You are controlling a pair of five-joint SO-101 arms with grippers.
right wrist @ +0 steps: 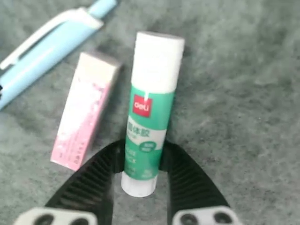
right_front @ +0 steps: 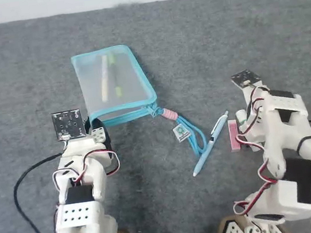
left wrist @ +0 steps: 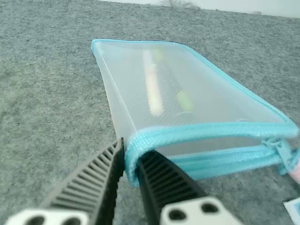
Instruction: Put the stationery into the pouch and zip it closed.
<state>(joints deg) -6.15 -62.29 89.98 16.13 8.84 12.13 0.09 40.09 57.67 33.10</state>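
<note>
Teal mesh pouch (right_front: 113,84) sits toward the surface's far edge with two markers (right_front: 104,77) already inside, and the left end effector (left wrist: 129,164) is pinching its near corner. The right end effector (right wrist: 140,164) is clamped on the glue stick (right wrist: 152,103). The pen (right_front: 210,143) and pink eraser (right_front: 234,135) are still out, and the zip looks open.

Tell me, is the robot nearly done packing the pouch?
Partly. Two pens already lie inside the pouch. The left claw pinches the pouch's corner, and the right claw grips the glue stick. The blue pen and pink eraser wait on the table, and zipping comes last.
</note>
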